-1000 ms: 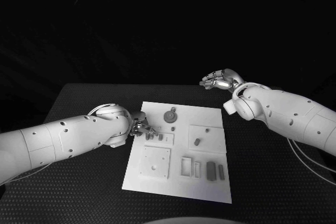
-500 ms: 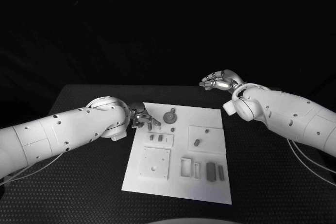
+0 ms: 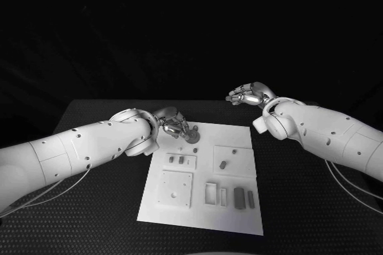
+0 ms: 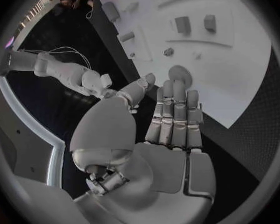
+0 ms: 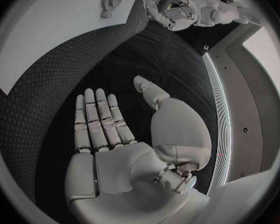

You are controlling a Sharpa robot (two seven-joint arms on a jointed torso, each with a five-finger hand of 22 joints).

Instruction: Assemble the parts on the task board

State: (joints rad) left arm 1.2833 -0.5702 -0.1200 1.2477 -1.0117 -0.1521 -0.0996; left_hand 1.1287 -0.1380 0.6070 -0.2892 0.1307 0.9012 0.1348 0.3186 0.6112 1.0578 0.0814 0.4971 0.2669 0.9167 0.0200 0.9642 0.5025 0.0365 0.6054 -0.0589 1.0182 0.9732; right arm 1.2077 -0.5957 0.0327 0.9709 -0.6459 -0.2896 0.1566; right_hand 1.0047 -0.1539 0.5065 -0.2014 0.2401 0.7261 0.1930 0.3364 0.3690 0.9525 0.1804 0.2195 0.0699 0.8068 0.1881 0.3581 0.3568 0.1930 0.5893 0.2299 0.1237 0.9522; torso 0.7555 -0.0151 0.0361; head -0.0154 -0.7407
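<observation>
Both hands empty over the black bench (image 3: 96, 211), task board (image 3: 203, 208) central.
Board lies flat mid-bench; grey parts sit in its recesses, a round gear-like part (image 3: 191, 137) near the far edge. Left hand (image 3: 174, 123) hovers at the board's far-left corner just by the gear, fingers (image 4: 175, 112) partly curled, holding nothing. Right hand (image 3: 249, 94) is raised beyond the far-right corner, fingers (image 5: 97, 119) extended, empty.
</observation>
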